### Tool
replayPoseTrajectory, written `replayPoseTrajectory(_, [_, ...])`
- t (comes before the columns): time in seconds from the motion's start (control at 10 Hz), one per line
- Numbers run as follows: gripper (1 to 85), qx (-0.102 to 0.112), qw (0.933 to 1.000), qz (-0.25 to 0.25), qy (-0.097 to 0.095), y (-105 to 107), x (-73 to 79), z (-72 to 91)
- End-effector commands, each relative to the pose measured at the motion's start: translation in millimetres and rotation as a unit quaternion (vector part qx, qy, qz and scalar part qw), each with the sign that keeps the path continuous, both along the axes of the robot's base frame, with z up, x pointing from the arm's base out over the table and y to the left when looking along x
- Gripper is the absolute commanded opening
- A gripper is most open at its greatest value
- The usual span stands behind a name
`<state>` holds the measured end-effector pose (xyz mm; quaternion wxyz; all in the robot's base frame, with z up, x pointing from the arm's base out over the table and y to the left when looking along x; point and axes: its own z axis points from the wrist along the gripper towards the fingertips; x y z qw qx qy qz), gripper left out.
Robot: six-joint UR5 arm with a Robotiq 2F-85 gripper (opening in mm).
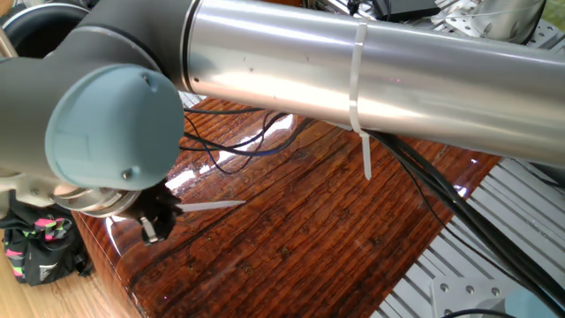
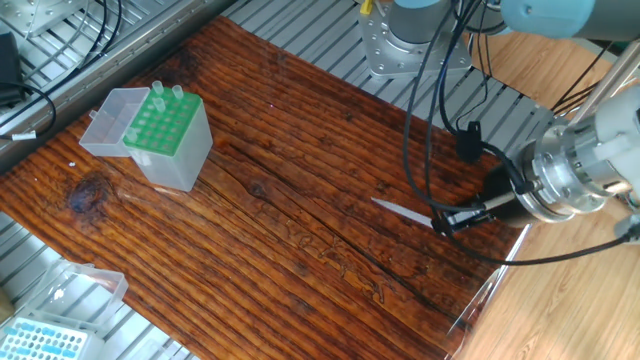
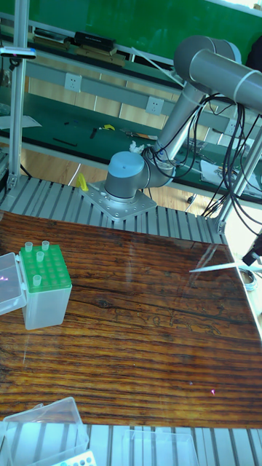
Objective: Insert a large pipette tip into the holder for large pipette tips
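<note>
One slender translucent whitish pipette tip (image 2: pixel 401 211) is pinched at its wide end in the black two-finger pincer (image 2: pixel 443 219), above the wooden bench's edge. Insertion remains: the green-topped translucent holder box (image 2: pixel 166 133) stands near the opposite edge.

A dark wooden table (image 2: pixel 300 215) sits on a ribbed metal bench (image 2: pixel 300 40); a blue-topped clear box (image 2: pixel 45 335) lies near the table's corner.

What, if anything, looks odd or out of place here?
Only that the gripper holds the large pipette tip near-horizontal over the table's far edge, well away from the green-topped holder. Nothing spilled or damaged.
</note>
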<state>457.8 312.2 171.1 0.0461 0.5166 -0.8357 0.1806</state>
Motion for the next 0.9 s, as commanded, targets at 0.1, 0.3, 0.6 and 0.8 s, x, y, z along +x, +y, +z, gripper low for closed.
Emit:
replayPoseTrajectory(0.1, [1.0,0.043,0.9972,-0.06,0.013,21,-12.7,-3.7])
replayPoseTrajectory(0.3, [1.0,0.054,0.99,-0.129,0.018,25,-26.1,-5.2])
replayPoseTrajectory(0.6, [1.0,0.083,0.9743,-0.207,0.03,42,-41.8,-8.5])
replayPoseTrajectory(0.8, [1.0,0.118,0.9575,-0.263,0.017,60,-39.2,-11.6])
